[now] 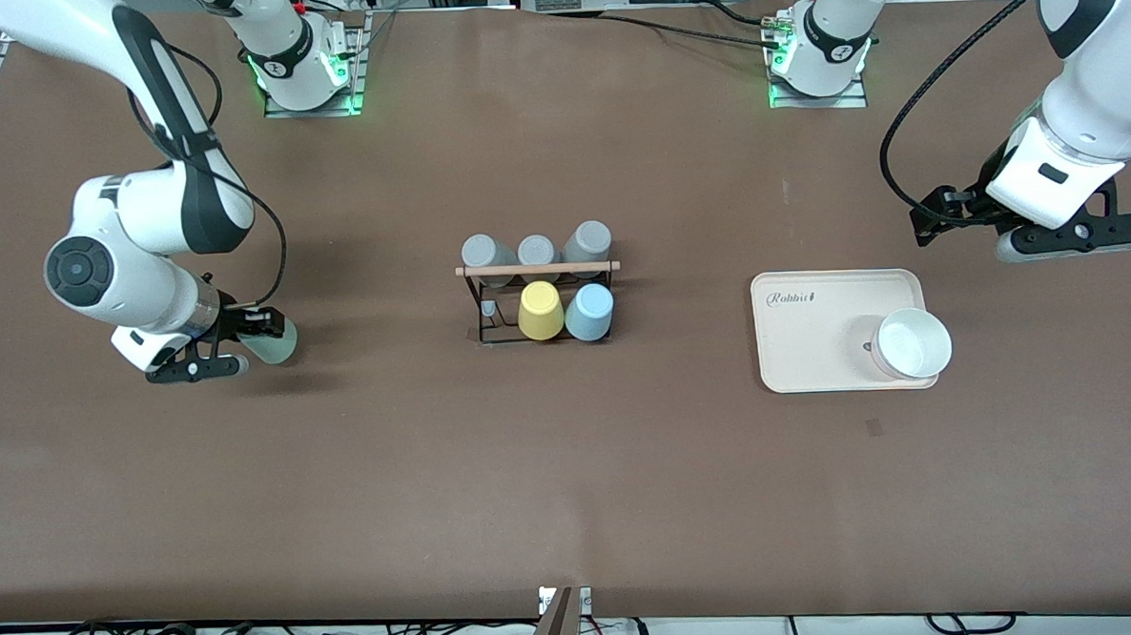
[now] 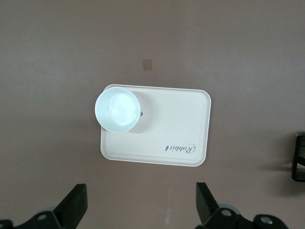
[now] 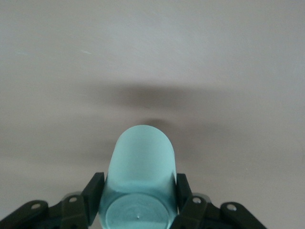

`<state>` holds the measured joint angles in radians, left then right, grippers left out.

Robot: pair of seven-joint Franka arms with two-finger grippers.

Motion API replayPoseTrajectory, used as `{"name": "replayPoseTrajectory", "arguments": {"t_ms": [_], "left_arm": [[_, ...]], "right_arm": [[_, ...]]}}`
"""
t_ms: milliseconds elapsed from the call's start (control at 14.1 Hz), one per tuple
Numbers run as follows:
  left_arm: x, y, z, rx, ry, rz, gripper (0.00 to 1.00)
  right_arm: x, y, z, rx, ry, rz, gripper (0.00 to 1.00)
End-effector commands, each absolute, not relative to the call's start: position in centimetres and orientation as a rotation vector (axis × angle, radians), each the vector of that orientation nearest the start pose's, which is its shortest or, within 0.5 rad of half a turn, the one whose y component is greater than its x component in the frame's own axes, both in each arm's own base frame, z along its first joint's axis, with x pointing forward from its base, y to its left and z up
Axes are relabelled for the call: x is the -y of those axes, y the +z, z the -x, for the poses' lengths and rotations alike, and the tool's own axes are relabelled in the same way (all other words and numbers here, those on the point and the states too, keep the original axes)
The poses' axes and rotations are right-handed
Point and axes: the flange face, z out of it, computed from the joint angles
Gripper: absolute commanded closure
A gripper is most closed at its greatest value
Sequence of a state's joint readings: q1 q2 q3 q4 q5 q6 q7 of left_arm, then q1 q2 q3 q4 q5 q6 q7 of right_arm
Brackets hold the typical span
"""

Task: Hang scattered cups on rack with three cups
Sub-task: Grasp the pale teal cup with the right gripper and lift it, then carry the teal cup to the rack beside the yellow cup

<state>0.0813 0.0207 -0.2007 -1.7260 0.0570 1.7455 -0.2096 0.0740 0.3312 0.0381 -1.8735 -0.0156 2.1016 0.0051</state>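
Right tool (image 1: 242,343) grips mint cup (image 1: 274,344) lying sideways, long axis level over the table (image 1: 439,476). Left tool (image 2: 140,210) open, waiting above tray (image 1: 816,364). Rack (image 1: 538,300) holds five cups.

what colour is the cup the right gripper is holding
Pale mint-green. The cup sits between the right gripper fingers, clearest in the right wrist view.

Your front view looks down on the whole worktop (image 1: 572,470), facing both bases. Your left wrist view looks straight down from high past its fingers (image 2: 71,210), sharing the cream tray (image 1: 815,345) (image 2: 181,119); your right wrist view sits close.
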Motion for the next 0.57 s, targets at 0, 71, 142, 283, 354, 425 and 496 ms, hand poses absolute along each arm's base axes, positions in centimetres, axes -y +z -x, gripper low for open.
{"name": "replayPoseTrajectory", "arguments": {"t_ms": [0, 71, 142, 283, 354, 425, 496], "left_arm": [[5.7, 55.9, -56.2, 0.102, -0.027, 3.106, 0.00], [5.6, 55.9, -56.2, 0.102, -0.027, 3.106, 0.00], [5.6, 55.9, -56.2, 0.102, -0.027, 3.106, 0.00], [5.5, 55.9, -56.2, 0.107, -0.027, 3.106, 0.00], [5.3, 55.9, -56.2, 0.111, -0.027, 3.106, 0.00], [5.2, 55.9, -56.2, 0.107, -0.027, 3.106, 0.00], [5.0, 55.9, -56.2, 0.093, -0.026, 3.106, 0.00]], "right_arm": [[-13.2, 38.3, -63.8, 0.257, 0.174, 3.108, 0.85], [-15.2, 39.2, -64.4, 0.199, 0.191, 3.083, 0.85], [-17.2, 40.0, -64.9, 0.139, 0.201, 3.060, 0.85], [-21.1, 40.7, -64.7, 0.099, 0.191, 3.045, 0.85], [-23.4, 40.9, -64.4, 0.098, 0.181, 3.049, 0.85], [-25.4, 41.3, -63.9, 0.090, 0.170, 3.052, 0.85], [-27.2, 41.3, -63.6, 0.047, 0.165, 3.058, 0.85]]}}
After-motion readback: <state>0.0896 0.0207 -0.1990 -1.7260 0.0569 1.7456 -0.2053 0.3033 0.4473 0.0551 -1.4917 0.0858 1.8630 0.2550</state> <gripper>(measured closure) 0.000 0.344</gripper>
